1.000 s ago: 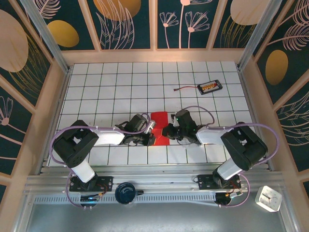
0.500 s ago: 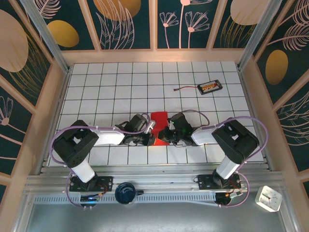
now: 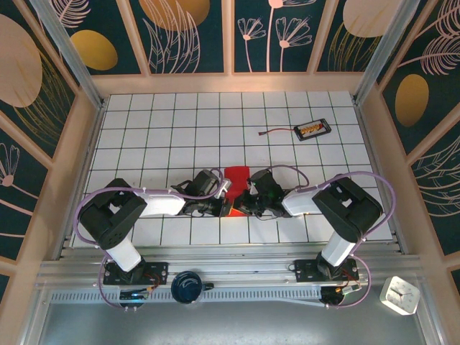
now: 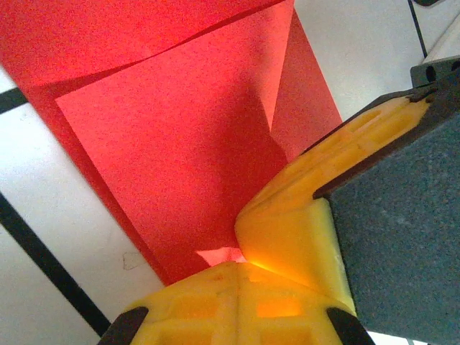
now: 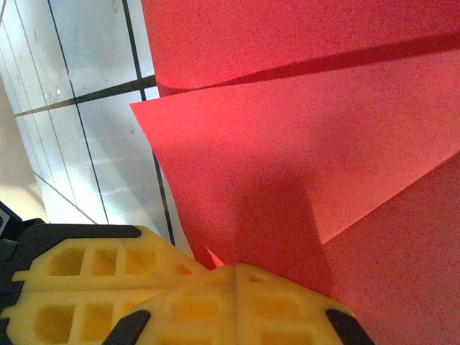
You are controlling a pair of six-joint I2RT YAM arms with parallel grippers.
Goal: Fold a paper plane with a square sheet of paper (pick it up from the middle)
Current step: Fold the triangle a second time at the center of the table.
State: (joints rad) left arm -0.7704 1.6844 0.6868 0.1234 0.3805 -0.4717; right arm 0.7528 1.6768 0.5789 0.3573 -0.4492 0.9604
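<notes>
1. Two overlapping red layers of the square sheet of paper (image 3: 237,177) lie mid-table (image 3: 180,122), towards the near side.
2. At its left, the left gripper (image 4: 241,257) pinches it, probably as an anchor.
3. At its right, the right gripper (image 5: 219,264) pinches it too, likely shaping a fold.

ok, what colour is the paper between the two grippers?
Plain bright red, no print. The paper shows best in the right wrist view.

The thin red paper sheet (image 3: 236,176) lies on the white tiled table (image 3: 165,129). The left gripper (image 3: 228,208) touches its left side, the right gripper (image 3: 245,207) its right. The small black cabled tray (image 3: 313,129) sits well behind it, rightward.
</notes>
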